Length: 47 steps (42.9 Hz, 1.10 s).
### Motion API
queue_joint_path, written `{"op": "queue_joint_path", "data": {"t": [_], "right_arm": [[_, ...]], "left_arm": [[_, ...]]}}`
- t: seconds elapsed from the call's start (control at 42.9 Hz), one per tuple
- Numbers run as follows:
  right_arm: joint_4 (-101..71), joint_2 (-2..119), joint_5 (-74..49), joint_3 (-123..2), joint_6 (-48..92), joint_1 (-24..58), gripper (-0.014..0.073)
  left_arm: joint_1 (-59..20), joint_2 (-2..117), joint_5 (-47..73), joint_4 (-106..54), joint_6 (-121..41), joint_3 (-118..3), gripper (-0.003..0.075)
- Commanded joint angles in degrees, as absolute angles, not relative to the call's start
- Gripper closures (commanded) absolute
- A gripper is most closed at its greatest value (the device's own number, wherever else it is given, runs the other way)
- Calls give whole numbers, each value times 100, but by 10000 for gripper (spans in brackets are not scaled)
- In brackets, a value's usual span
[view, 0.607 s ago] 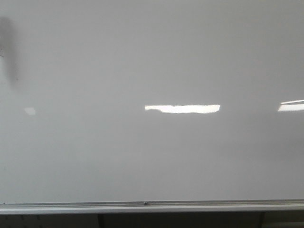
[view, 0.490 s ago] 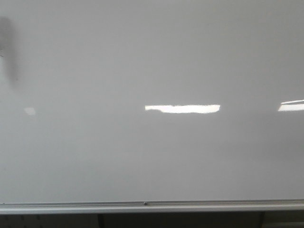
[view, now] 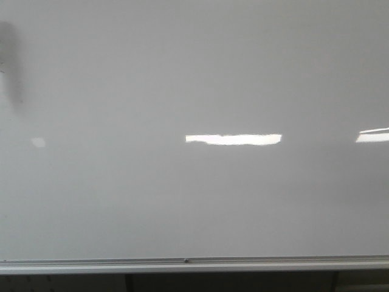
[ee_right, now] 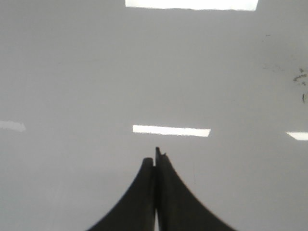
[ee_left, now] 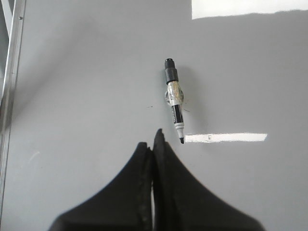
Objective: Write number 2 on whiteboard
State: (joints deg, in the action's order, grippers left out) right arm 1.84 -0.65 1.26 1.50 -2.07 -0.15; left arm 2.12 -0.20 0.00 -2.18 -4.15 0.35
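The whiteboard (view: 194, 201) fills the front view, glossy grey-white, with a silver rail (view: 194, 266) along its lower edge. No number 2 shows on it in any view. In the left wrist view a black marker (ee_left: 173, 98) rests against the whiteboard (ee_left: 86, 86), its bare tip pointing toward my left gripper (ee_left: 151, 139). That gripper is shut and empty, a short way off the marker's tip. My right gripper (ee_right: 154, 156) is also shut and empty, facing bare whiteboard (ee_right: 72, 72). Neither gripper appears in the front view.
A blurry dark smudge (view: 12, 61) sits at the board's upper left. Bright strip reflections (view: 234, 139) cross the board. The board's frame edge (ee_left: 12, 72) runs along one side of the left wrist view. A few small dark specks (ee_right: 301, 79) mark the board in the right wrist view.
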Motion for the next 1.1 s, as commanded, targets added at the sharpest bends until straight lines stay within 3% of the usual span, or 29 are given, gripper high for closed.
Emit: {"op": "queue_joint_path", "data": {"t": [0.0, 1.073], "right_arm": [[234, -166, 612, 132, -180, -36, 675], [234, -166, 831, 98, -180, -36, 675]], "left_arm": [[219, -175, -469, -267, -408, 228, 741], [219, -175, -814, -267, -397, 168, 741]]}}
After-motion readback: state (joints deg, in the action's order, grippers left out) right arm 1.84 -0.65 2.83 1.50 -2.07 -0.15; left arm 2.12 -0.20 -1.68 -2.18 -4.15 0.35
